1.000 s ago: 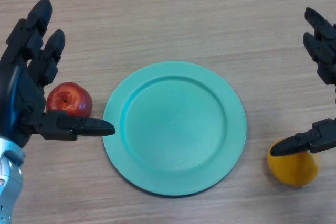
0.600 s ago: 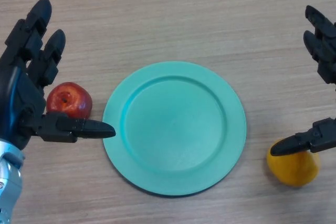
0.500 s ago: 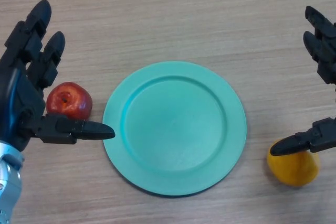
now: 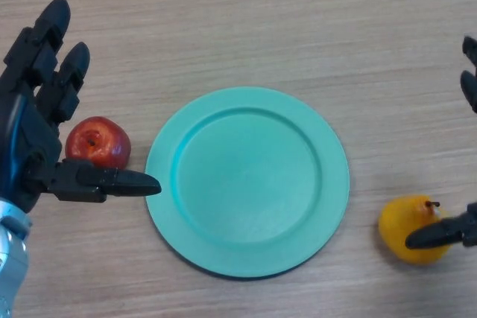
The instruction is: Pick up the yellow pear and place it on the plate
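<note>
Moved outward and down: right hand (image 4: 453,233) now mostly beyond the view's right edge, with only the thumb tip low over the yellow pear (image 4: 414,229) and two fingertips at the upper right edge. Uncovers in this way more of the pear, with its small stem now in sight. Means probably a re-aiming of the approach and not yet a grasp; nothing lifted so far.

Spread wide apart, thumb and fingers, clasping nothing. Lies just above and inward of the thumb tip, not touching it, and well below the upper fingertips. Rests on the wooden table (image 4: 246,20), near the teal plate (image 4: 186,243) but clear of its rim.

Left hand (image 4: 33,135): idle beside the plate, fingers straight and released, thumb extended just under the red apple (image 4: 98,141).
</note>
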Tool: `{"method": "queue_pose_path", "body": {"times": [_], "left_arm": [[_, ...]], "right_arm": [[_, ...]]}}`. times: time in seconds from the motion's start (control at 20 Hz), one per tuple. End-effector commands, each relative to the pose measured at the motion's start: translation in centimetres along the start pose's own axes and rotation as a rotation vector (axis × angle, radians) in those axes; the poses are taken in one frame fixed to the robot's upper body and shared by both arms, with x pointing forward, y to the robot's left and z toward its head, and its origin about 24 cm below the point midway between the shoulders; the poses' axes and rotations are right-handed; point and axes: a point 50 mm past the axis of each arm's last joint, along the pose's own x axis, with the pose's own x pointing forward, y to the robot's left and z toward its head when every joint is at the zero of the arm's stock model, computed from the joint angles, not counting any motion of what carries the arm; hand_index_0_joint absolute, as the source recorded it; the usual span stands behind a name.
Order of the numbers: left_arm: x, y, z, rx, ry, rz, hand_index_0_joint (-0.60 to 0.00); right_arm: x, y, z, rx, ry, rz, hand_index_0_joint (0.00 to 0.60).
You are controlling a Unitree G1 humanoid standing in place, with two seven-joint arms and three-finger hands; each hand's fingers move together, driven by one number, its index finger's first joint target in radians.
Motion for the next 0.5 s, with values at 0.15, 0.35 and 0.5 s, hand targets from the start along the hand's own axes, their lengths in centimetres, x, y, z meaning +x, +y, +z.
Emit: {"method": "queue_pose_path", "body": {"times": [0.15,0.35,0.5], "left_arm": [[0.1,0.9,3.0,0.084,-0.185,0.024,0.000],[0.1,0.9,3.0,0.084,-0.178,0.032,0.000],[0.1,0.9,3.2,0.092,-0.198,0.036,0.000]], "right_arm": [[-1.4,-1.5,1.3,-0.048,-0.254,-0.067,0.000],[-1.7,-1.4,-1.2,-0.022,-0.253,-0.123,0.000],[-1.7,-0.9,-3.1,0.000,-0.213,-0.140,0.000]]}}
